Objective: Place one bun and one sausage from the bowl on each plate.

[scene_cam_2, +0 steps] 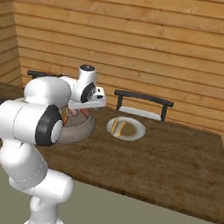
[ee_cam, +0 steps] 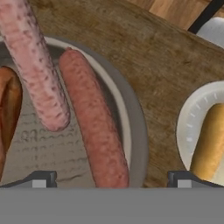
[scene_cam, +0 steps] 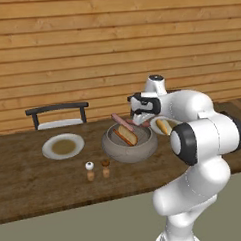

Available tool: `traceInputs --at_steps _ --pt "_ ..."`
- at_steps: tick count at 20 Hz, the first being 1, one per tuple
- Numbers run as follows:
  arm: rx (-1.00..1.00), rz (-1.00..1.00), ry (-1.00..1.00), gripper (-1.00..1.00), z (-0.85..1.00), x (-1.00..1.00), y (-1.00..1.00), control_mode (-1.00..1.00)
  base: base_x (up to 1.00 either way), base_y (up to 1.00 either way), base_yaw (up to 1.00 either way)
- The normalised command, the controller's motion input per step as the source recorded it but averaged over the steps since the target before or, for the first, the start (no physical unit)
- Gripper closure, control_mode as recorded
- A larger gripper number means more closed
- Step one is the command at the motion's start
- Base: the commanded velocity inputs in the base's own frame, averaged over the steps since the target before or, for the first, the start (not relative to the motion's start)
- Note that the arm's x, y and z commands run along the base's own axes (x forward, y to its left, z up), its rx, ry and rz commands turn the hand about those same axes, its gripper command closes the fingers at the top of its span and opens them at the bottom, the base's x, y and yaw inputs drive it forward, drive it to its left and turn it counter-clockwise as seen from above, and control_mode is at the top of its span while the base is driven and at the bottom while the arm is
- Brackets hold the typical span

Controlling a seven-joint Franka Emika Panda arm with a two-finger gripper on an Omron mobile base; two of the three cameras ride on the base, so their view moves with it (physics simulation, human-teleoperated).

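The grey bowl sits mid-table and holds a bun and two sausages. Seen from the hand, a paler sausage and a redder sausage lie side by side in the bowl, with the bun at the left edge. My gripper hangs open just above the bowl's right side, its tips spread either side of the redder sausage's near end and the rim. The right plate carries the other bun. The left plate is bare.
Two small shakers stand in front of the bowl near the table's front edge. A dark chair is behind the left plate and another chair behind the right plate. A wooden wall runs behind.
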Motion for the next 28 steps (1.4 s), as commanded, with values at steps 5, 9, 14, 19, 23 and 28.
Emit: traceInputs --at_steps 5,9,14,19,23,28 --pt "0.00 0.00 0.00 -1.00 -0.26 0.00 0.00 -1.00 0.00 0.00 0.00" --pt "0.00 0.00 0.00 -1.00 -0.10 0.00 0.01 -1.00 0.00 0.00 0.00" --pt "0.00 0.00 -0.02 -1.00 0.00 0.00 0.01 -1.00 0.00 0.00 0.00" --pt "0.00 0.00 0.00 -1.00 0.00 0.00 0.00 -1.00 0.00 0.00 0.00" --pt "0.00 0.00 0.00 1.00 0.00 0.00 0.00 -1.00 0.00 0.00 0.00" --pt "0.00 0.00 0.00 1.00 0.00 0.00 0.00 -1.00 0.00 0.00 0.00"
